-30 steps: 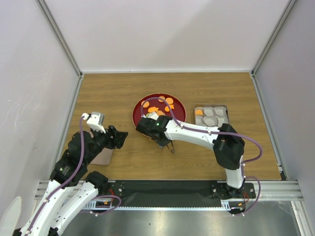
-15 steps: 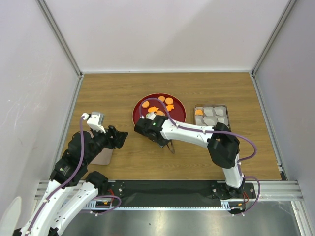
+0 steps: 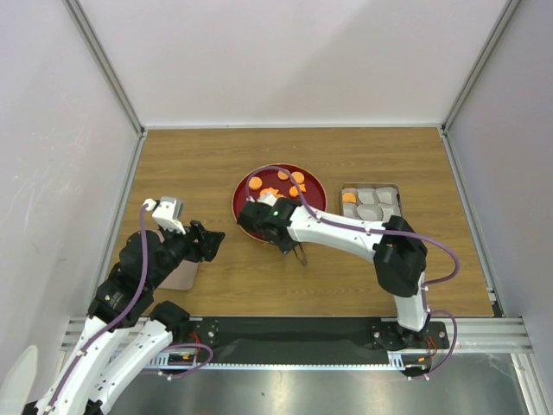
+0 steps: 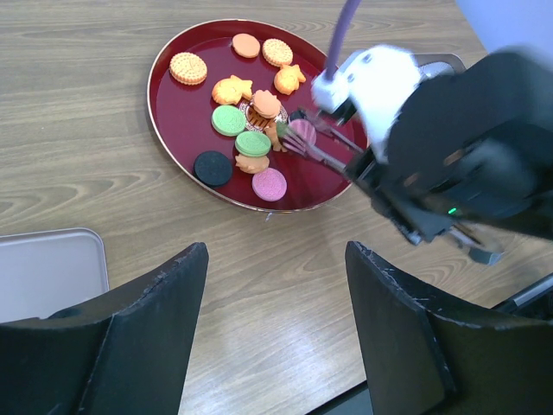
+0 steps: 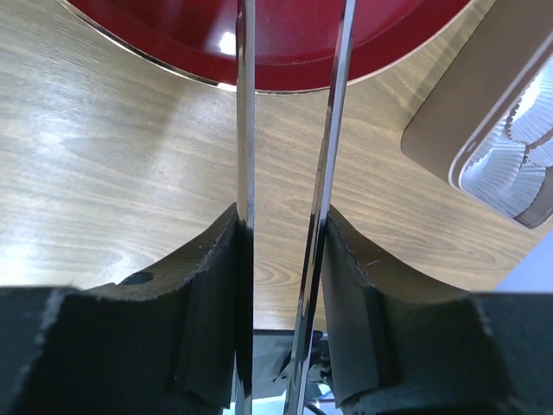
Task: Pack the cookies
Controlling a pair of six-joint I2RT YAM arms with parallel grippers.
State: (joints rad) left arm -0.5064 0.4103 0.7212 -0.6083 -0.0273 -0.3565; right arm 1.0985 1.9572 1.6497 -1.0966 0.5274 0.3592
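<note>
The cookies (image 4: 229,119) lie on a dark-red plate (image 4: 173,112): orange, green, pink and black rounds and a few orange fish shapes. My right gripper (image 5: 281,251) is shut on metal tongs (image 5: 331,130). In the left wrist view the tongs' tips (image 4: 298,143) reach over the plate beside an orange cookie (image 4: 265,105); I cannot tell if they touch it. My left gripper (image 4: 276,259) is open and empty over bare wood, near-left of the plate (image 3: 311,194). The right gripper (image 3: 275,226) sits at the plate's near edge.
A rectangular metal tin (image 3: 371,201) with paper cups stands right of the plate and holds one orange cookie (image 3: 348,197). A flat grey lid (image 3: 181,275) lies under the left arm. White walls enclose the table.
My right gripper with the tongs shifted slightly left, then back right and a little farther onto the plate. The left arm has not moved.
</note>
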